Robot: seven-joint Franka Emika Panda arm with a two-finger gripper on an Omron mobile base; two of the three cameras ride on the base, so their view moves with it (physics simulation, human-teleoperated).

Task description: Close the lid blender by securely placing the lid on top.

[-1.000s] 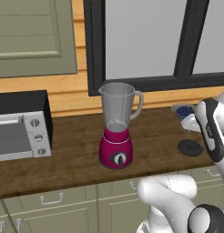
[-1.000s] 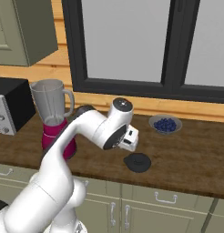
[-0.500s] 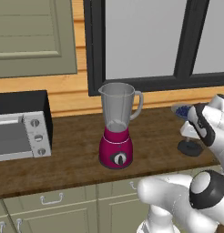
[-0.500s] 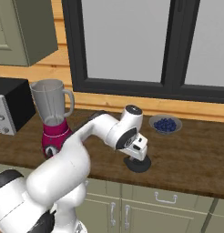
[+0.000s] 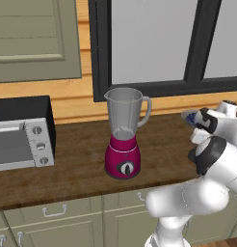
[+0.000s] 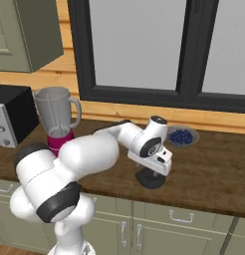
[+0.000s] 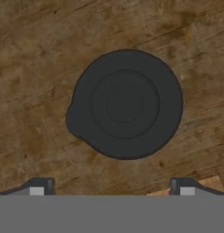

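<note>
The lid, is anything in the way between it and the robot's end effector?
No. In the hand view the lid lies flat on bare wooden counter, directly ahead of the open end effector. Nothing visible sits between them.

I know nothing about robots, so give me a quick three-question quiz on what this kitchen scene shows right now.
1. True or false: the lid already sits on the blender.
2. The claw is: A) clamped on the jar handle, B) open above the lid, C) holding the toaster oven.
3. What does the lid rest on?

Key:
1. False; the jar mouth is uncovered.
2. B.
3. The wooden counter, near the blue dish.
</note>
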